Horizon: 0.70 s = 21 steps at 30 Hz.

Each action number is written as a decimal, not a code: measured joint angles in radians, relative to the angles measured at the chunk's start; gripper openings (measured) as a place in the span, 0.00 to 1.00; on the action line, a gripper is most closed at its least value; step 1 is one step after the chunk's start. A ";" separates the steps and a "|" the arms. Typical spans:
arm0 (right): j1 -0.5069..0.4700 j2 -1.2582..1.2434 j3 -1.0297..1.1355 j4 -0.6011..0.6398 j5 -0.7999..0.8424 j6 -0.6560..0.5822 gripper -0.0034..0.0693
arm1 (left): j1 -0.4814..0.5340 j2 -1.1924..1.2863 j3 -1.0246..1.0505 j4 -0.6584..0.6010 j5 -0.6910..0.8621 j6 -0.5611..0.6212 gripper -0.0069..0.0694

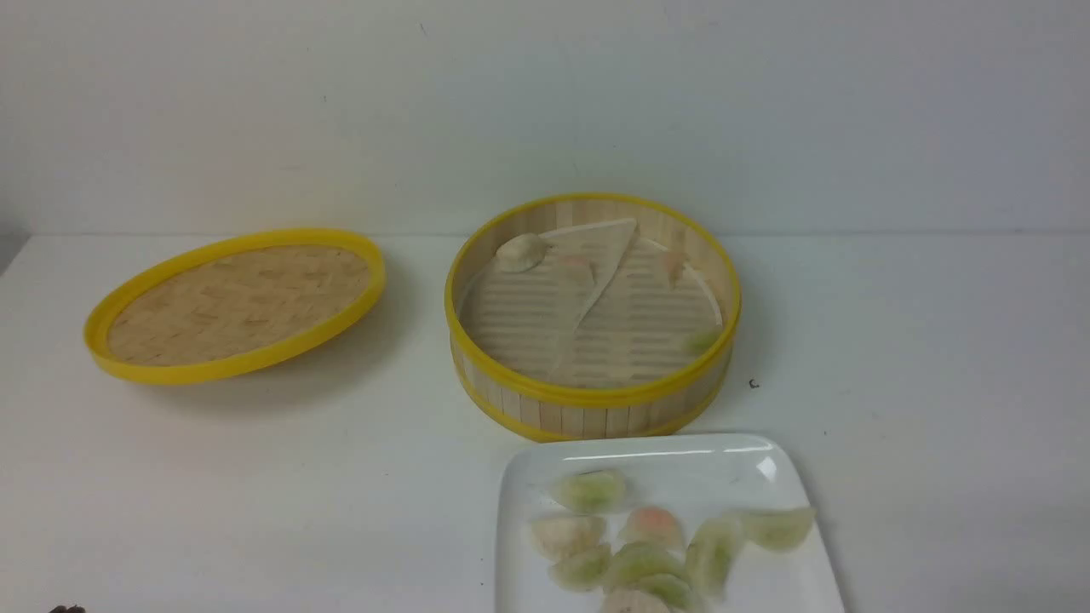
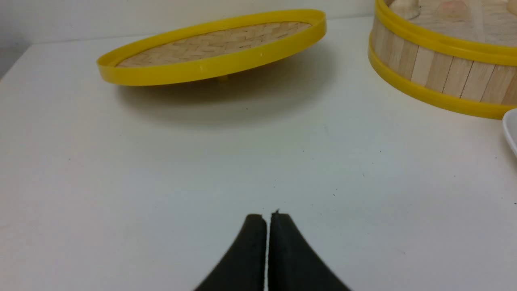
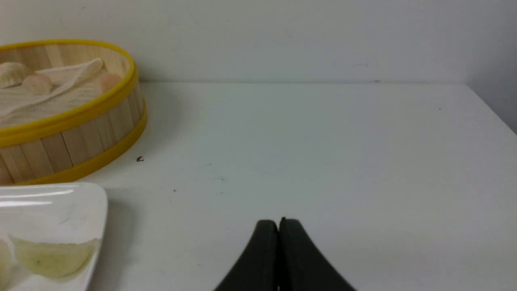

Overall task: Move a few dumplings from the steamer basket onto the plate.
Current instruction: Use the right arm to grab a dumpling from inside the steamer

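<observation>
The steamer basket [image 1: 596, 400] stands mid-table with a folded white paper liner. A whitish dumpling [image 1: 521, 252] lies at its far left, faint pinkish ones [image 1: 673, 264] to the right of it and a green one [image 1: 700, 342] at its right wall. The white plate [image 1: 681, 455] sits in front of the basket and holds several dumplings [image 1: 589, 490], mostly pale green, one pinkish [image 1: 652, 524]. My left gripper [image 2: 267, 216] is shut and empty over bare table, near the lid. My right gripper [image 3: 278, 222] is shut and empty, right of the plate [image 3: 80, 202]. Neither gripper shows in the front view.
The flat yellow-rimmed woven lid [image 1: 238, 302] rests tilted on the table's left, also in the left wrist view [image 2: 210, 52]. A wall runs behind the table. A small dark speck [image 1: 753, 384] lies right of the basket.
</observation>
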<state>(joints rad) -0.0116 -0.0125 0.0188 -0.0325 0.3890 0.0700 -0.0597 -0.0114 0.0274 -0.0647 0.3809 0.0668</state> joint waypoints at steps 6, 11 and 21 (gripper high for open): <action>0.000 0.000 0.000 0.000 0.000 0.000 0.03 | 0.000 0.000 0.000 0.000 0.000 0.000 0.08; 0.000 0.000 0.000 0.000 0.000 0.000 0.03 | 0.000 0.000 0.000 0.000 0.000 0.000 0.08; 0.000 0.000 0.001 -0.002 -0.008 0.000 0.03 | 0.000 0.000 0.000 0.000 0.000 0.000 0.08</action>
<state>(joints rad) -0.0116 -0.0125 0.0200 -0.0349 0.3812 0.0700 -0.0597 -0.0114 0.0274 -0.0647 0.3809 0.0668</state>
